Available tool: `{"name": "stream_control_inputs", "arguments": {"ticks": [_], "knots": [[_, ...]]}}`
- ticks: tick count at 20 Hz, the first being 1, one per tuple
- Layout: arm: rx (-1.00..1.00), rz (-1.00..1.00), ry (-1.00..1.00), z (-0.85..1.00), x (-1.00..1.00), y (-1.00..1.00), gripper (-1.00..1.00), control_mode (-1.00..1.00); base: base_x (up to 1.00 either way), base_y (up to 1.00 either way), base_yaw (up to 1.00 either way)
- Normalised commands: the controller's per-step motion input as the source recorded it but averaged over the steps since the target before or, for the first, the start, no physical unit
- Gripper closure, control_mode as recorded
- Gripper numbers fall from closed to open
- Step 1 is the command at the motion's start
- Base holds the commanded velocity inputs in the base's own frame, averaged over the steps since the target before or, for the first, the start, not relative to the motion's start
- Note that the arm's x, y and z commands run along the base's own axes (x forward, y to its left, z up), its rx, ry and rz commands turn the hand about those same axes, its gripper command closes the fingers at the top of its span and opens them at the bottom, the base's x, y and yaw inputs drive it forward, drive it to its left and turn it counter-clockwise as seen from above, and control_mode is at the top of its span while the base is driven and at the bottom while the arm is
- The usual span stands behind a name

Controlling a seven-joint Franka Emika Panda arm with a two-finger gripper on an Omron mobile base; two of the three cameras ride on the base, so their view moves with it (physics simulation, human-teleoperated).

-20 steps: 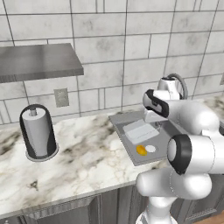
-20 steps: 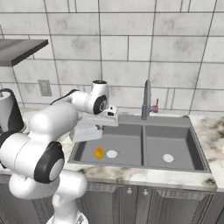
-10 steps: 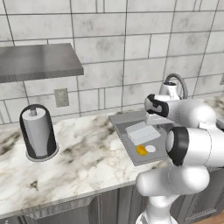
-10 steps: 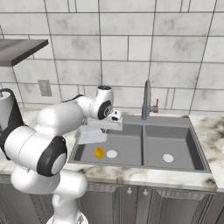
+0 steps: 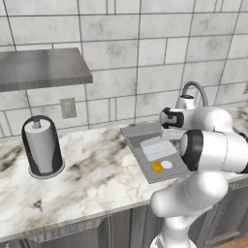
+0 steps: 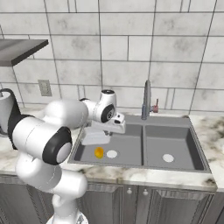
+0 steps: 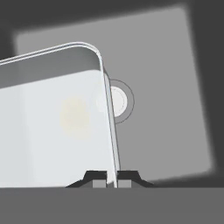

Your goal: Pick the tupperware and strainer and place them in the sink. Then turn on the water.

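The gripper has carried the tupperware over the sink — jaws pinched on its rim, drain at one o'clock — release comes next.

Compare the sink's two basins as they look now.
The left basin has the tupperware held over it and a small yellow object by its drain; the right basin holds only its drain. Both are grey, rectangular, each with a round drain.
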Motion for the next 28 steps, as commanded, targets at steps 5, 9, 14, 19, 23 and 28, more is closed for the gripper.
{"name": "stream_control_inputs", "arguments": {"ticks": [5,9,14,19,23,28], "knots": [[0.0,-0.04,0.0,-0.35,0.24,-0.08,1.0,-1.0,0.0,0.0,0.0],[0.0,-0.03,0.0,-0.32,0.22,-0.17,1.0,-1.0,0.0,0.0,0.0],[0.0,0.0,0.0,-0.28,0.13,-0.11,1.0,-1.0,0.0,0.0,0.0],[0.0,0.0,-0.01,-0.37,0.0,0.0,1.0,-1.0,0.0,0.0,0.0],[0.0,0.0,-0.03,-0.5,0.05,0.0,1.0,-1.0,0.0,0.0,0.0],[0.0,0.0,-0.01,-0.44,0.07,0.0,1.0,-1.0,0.0,0.0,0.0]]}}
